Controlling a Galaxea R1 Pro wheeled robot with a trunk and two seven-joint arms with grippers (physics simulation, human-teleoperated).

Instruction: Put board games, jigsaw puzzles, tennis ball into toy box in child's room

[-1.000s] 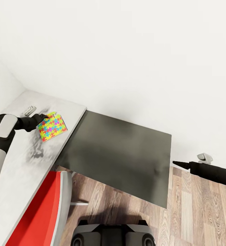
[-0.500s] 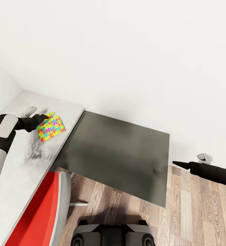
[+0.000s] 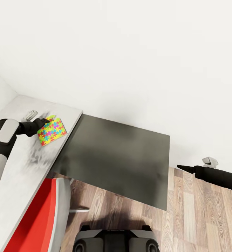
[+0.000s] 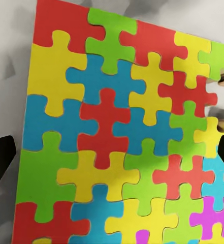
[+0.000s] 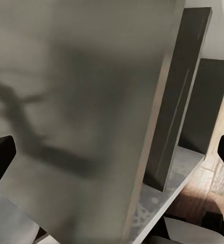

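While a plain white wall [image 3: 130,52] takes up the far half of the head view, the pale grey-white bench [image 3: 18,168] runs along the left side and joins a lower dark grey side table [image 3: 119,157] in the middle. Wood-plank floor [image 3: 200,217] shows at the near right, and the dark top of the robot's base [image 3: 116,239] sits at the near edge. A red chair with a grey rim [image 3: 39,217] stands tucked against the near end of the bench.

The left arm [image 3: 2,140] reaches across the bench to one jigsaw puzzle [image 3: 52,131], a thin sheet of yellow, pink, green, blue and red pieces near the bench's right edge, close to the seam with the side table. The left gripper [image 3: 42,122] meets the sheet at its far-left corner; its fingers are spread wide, their dark tips showing at opposite edges of the left wrist view with the jigsaw puzzle [image 4: 122,132] between them. Whether they press on the sheet cannot be told.

The right arm [image 3: 217,176] reaches in from the right above the floor, well apart from the bench. The right gripper [image 3: 181,167] comes to a thin dark point there, while in the right wrist view its dark fingers [image 5: 1,157] sit at opposite edges, spread apart with nothing between them
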